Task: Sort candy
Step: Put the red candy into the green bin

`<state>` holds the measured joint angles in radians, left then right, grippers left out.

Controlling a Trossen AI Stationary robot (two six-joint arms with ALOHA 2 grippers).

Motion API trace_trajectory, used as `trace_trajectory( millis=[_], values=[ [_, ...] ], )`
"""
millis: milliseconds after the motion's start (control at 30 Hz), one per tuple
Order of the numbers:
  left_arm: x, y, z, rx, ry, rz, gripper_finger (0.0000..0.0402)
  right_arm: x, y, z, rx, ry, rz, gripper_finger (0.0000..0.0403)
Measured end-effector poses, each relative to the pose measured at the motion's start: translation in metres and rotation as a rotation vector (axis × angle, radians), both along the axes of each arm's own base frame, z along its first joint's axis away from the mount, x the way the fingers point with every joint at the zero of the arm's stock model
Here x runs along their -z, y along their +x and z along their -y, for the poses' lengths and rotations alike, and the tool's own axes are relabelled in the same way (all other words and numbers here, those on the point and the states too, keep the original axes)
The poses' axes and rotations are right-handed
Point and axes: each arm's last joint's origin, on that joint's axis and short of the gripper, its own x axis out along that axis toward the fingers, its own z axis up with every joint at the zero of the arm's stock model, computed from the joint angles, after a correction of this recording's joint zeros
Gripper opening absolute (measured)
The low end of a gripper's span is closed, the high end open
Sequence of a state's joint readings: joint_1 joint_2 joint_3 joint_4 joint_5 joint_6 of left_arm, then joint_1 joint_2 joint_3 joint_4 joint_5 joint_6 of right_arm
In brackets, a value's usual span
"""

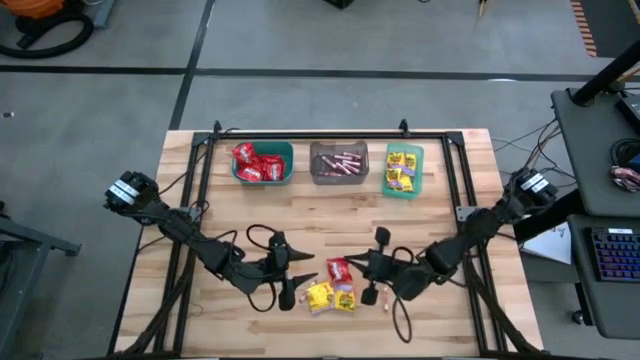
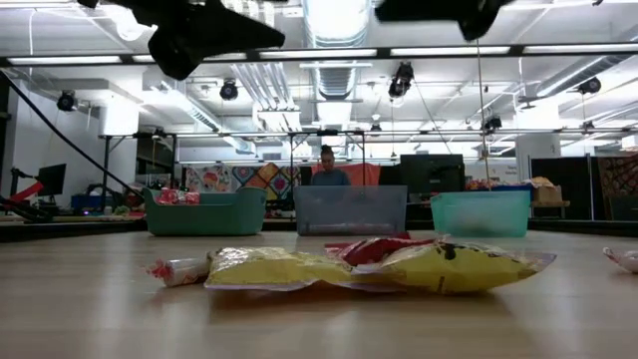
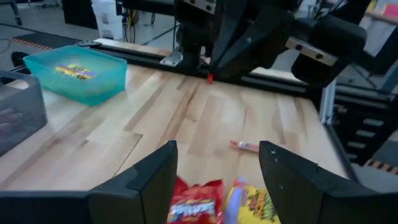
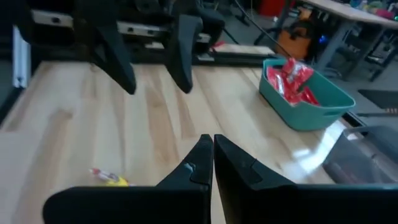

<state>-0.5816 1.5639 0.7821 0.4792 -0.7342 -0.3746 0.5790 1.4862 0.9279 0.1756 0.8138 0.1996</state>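
Note:
A small heap of candy lies on the table near its near edge: a red packet [image 1: 338, 268], yellow packets [image 1: 320, 295] and a pink stick [image 1: 368, 296]. The low view shows the yellow packets [image 2: 269, 267] and the red packet [image 2: 369, 249] flat on the wood. My left gripper [image 1: 290, 278] hovers just left of the heap, open; the red packet [image 3: 196, 205] and a yellow one [image 3: 252, 202] show between its fingers, untouched. My right gripper [image 1: 372, 270] hovers just right of the heap, shut [image 4: 212, 163], with nothing seen between its fingers.
Three bins stand in a row at the far side: a teal bin [image 1: 263, 163] with red packets, a grey bin [image 1: 338, 162] with pink sticks, a green bin [image 1: 403, 170] with yellow packets. A dark frame [image 1: 330, 133] borders the table. A person [image 2: 327, 170] stands beyond it.

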Motion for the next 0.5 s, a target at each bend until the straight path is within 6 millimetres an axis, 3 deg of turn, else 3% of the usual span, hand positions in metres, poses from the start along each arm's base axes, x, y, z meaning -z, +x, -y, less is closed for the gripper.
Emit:
trace_trajectory(
  millis=[167,333,500],
  values=[
    [0.006,-0.003,0.002,0.029,0.009,-0.03,0.021,0.015,0.004,0.008,-0.031,0.079,-0.109,0.0009],
    [0.027,-0.001,0.008,0.061,0.052,-0.103,0.021,0.046,0.011,0.013,0.014,0.159,-0.233,0.0009],
    [0.051,0.012,0.012,0.039,0.03,-0.108,0.021,0.066,0.017,0.028,0.161,0.465,-0.294,0.0011]
  ],
)
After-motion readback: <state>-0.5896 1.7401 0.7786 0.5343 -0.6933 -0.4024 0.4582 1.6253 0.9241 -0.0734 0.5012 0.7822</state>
